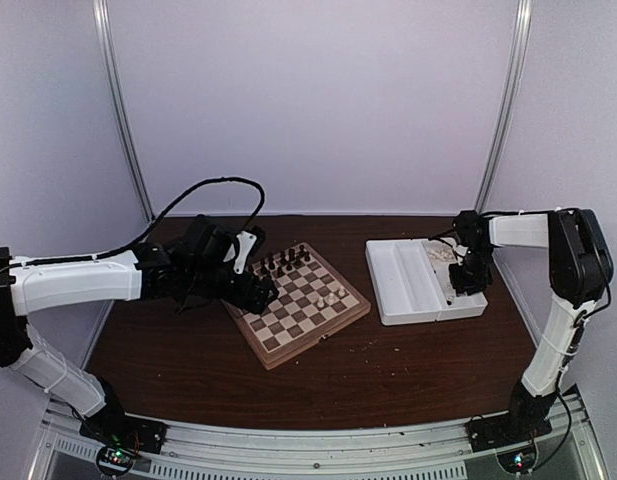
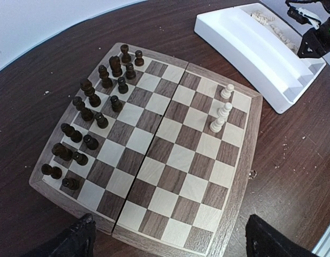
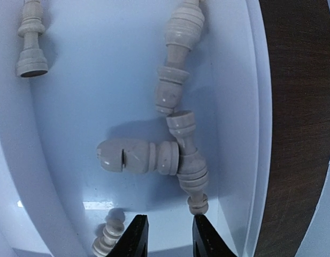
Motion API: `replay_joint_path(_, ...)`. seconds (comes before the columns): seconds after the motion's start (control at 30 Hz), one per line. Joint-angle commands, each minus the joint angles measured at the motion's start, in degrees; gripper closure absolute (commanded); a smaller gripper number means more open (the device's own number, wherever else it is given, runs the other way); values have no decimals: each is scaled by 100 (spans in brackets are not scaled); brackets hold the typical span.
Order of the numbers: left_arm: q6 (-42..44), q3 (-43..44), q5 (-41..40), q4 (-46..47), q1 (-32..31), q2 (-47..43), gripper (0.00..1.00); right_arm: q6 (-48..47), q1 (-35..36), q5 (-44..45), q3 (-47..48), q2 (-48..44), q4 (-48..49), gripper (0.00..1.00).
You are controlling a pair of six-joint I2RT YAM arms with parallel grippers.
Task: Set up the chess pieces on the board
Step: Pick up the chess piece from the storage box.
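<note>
The board (image 1: pixel 271 350) lies at the table's centre. Three cream-white chess pieces (image 2: pixel 224 110) stand in a row near its far right edge, and dark pieces (image 2: pixel 92 115) fill its left side. My left gripper (image 2: pixel 175 241) hovers over the board's near edge, open wide, with nothing between its fingers (image 2: pixel 82 235). My right gripper (image 3: pixel 167 235) is down inside the white tray (image 3: pixel 250 107), open by a narrow gap with only tray floor between the jaws. Several cream pieces lie there: a slotted one (image 3: pixel 135 156) and a slim one (image 3: pixel 189 166) whose tip sits against my right fingertip (image 3: pixel 205 233).
The white tray (image 1: pixel 408 290) sits right of the board on the dark wooden table (image 1: pixel 388 370). Another cream piece (image 3: pixel 108 235) lies just left of my left fingertip. More lie farther up the tray (image 3: pixel 178 59). Grey walls enclose the table.
</note>
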Motion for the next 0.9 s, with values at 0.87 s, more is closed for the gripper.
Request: replay_joint_path(0.87,86,-103,31,108,26,-170,3,380,-198,310,217,710,366,79)
